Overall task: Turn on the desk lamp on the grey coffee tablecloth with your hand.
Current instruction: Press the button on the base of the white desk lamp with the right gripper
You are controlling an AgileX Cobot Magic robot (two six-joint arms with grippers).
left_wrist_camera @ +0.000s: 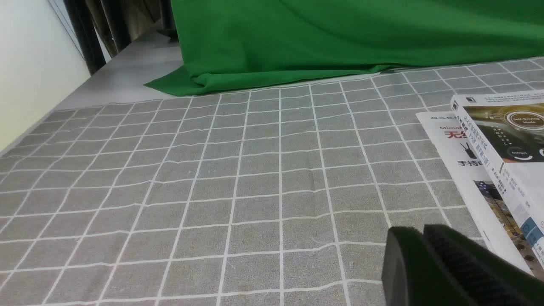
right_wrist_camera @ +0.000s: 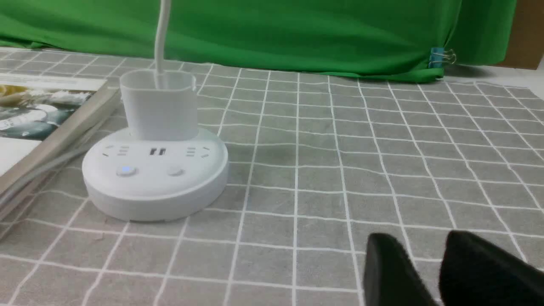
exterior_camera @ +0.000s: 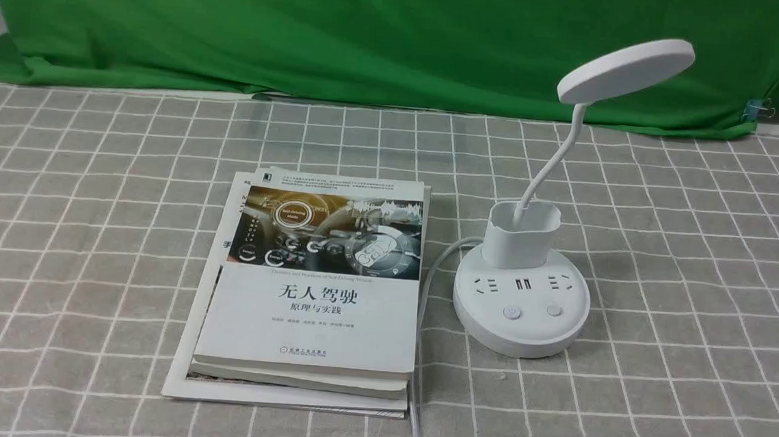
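Front view: the desk lamp [exterior_camera: 521, 300] stands upright on the checked tablecloth [exterior_camera: 87, 225], at 3 o'clock from a stack of books [exterior_camera: 312, 288] and just beside it without touching. Its round base sits flat. Two buttons [exterior_camera: 510, 313] are on the base's 6 o'clock edge, with sockets behind them and the cup at 12 o'clock. The thin neck rises out of the cup and leans towards 1 o'clock, carrying the flat disc head tilted. A white cord [exterior_camera: 421, 358] leaves the base at 9 o'clock and runs along the books towards 6 o'clock. Green cloth [exterior_camera: 375, 32] hangs at 12 o'clock, with a binder clip [exterior_camera: 757, 109] on its right end. Neither arm appears in this view.

Right wrist view: the right gripper [right_wrist_camera: 425, 242] has its fingers parted by a narrow gap and holds nothing. It is over the tablecloth, well apart from the lamp base. One button shows a faint blue glow.

Left wrist view: the left gripper [left_wrist_camera: 425, 231] has its fingers pressed together and empty, near the books' edge. Bare tabletop [left_wrist_camera: 119, 80] shows beyond the tablecloth.
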